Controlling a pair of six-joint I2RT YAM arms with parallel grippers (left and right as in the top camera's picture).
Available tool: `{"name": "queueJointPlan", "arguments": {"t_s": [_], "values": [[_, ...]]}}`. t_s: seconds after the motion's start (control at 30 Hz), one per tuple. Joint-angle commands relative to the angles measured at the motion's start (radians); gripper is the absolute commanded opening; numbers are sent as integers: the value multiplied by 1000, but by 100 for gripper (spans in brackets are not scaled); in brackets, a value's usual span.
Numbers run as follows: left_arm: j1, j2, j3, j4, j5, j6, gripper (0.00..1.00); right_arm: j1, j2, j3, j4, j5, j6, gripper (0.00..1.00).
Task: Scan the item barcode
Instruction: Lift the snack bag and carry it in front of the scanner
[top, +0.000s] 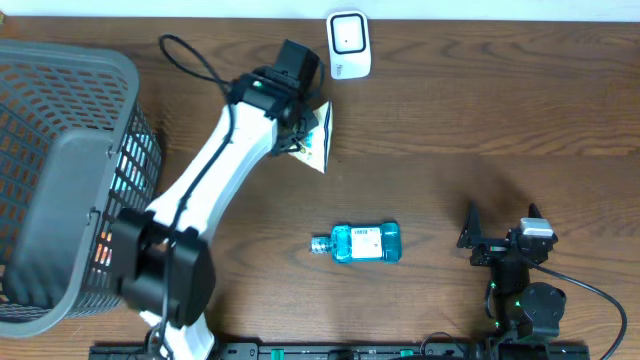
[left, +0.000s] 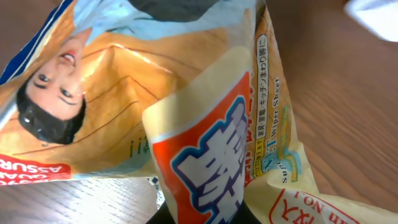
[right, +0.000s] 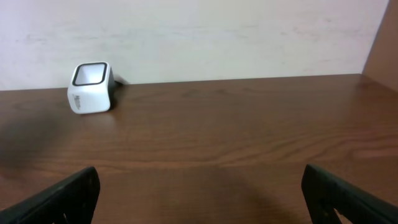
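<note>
Pinches a crinkled yellow-and-orange printed plastic packet (left: 124, 93) in closed left jaws, near the white boxy barcode scanner (top: 349, 44) on the dark wooden tabletop (top: 500, 120), with right jaws wide and empty; risks a failed read from creased film hiding the barcode, or a slip.

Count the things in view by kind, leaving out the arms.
packet: 1
bottle: 1
scanner: 1
basket: 1
Total: 4
Whatever shows through the basket's mesh is too hidden to count.
</note>
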Motion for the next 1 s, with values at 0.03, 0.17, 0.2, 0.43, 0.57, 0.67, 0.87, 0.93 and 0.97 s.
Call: {"name": "queueJointPlan", "arguments": {"t_s": [0.03, 0.17, 0.2, 0.43, 0.57, 0.67, 0.87, 0.93, 0.97], "values": [[-14, 60, 7, 1, -24, -101, 7, 1, -5, -2, -4, 9, -12, 99], [-26, 100, 7, 21, -25, -101, 7, 1, -5, -2, -4, 9, -12, 99], [-27, 106, 7, 29, -25, -101, 8, 1, -5, -2, -4, 9, -12, 99], [-28, 184, 6, 55, -24, -103, 7, 1, -5, -2, -4, 9, -12, 99], [-31, 208, 6, 49, -5, -108, 7, 1, -5, -2, -4, 9, -12, 99], [-31, 209, 6, 38, 27, -108, 8, 1, -5, -2, -4, 9, -12, 99], [-48, 208, 6, 39, 101, -104, 37, 1, -5, -2, -4, 9, -12, 99], [-62, 208, 6, 38, 101, -100, 60, 1, -5, -2, -4, 9, -12, 99], [-70, 208, 6, 38, 101, -96, 69, 1, -5, -2, -4, 9, -12, 99]]}}
